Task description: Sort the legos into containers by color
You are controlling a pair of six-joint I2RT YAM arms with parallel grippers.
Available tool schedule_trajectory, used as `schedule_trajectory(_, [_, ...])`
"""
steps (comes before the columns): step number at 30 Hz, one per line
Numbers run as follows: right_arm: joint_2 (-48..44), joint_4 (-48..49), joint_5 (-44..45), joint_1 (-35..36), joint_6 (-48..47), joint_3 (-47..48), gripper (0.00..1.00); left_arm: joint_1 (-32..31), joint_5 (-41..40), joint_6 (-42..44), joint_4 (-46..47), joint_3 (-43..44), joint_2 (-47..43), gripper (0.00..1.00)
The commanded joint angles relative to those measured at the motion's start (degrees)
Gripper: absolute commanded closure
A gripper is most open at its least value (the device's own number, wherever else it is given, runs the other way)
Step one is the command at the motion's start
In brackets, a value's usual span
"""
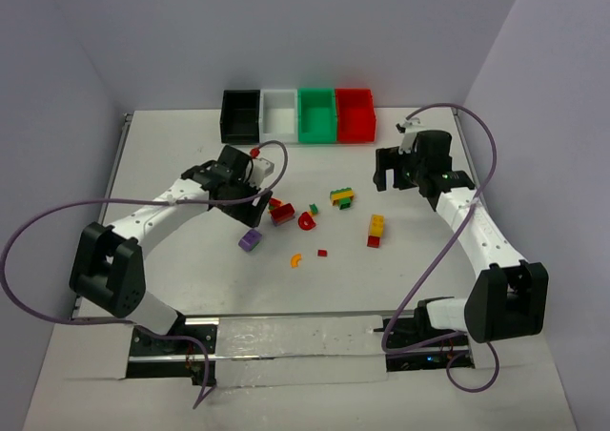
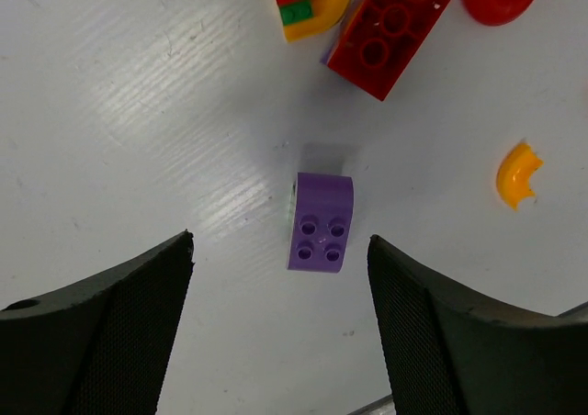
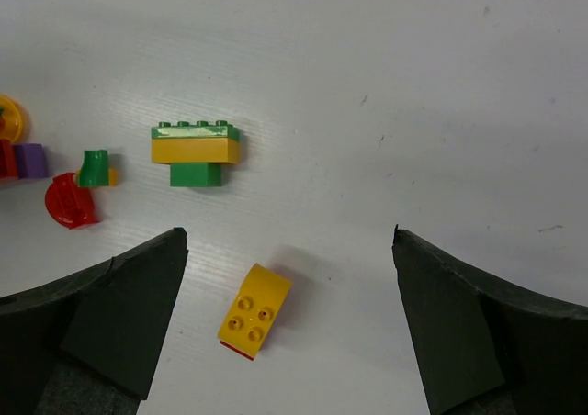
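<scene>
Pale violet-grey walls (image 1: 286, 21) close in a white surface (image 1: 400, 288). The left end effector (image 2: 280, 242) hangs with fingers apart over a purple brick (image 2: 320, 222), not touching it. The other legos (image 1: 342, 197) lie scattered mid-surface, the containers (image 1: 298, 114) stand in a row at the far edge, and the right end effector (image 3: 288, 236) gapes wide above a yellow brick (image 3: 254, 317).

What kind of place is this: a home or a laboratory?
Probably a robot test bench in a lab: a white table boxed in by plain walls, a left arm and a right arm bolted at its near edge, four coloured bins in a row behind loose toy bricks.
</scene>
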Motion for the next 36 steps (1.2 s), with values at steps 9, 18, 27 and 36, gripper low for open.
schedule_trajectory(9, [1.1,-0.7,-0.4,0.1,-0.3,3.4,0.00,-3.0,-0.5,-1.4,-2.3,-1.9,3.3,0.21])
schedule_trajectory(18, [1.2,-0.8,-0.6,0.1,-0.3,3.4,0.00,-3.4,1.8,-1.4,-2.8,-1.7,6.2,0.30])
schedule_trajectory(27, [1.5,-0.9,-0.5,0.1,-0.4,3.5,0.00,-3.7,2.8,-1.4,-3.0,-1.6,8.3,0.39])
schedule_trajectory(36, [1.6,-1.2,-0.7,0.1,-0.4,4.0,0.00,-3.7,3.4,-1.4,-3.1,-1.1,8.7,0.60])
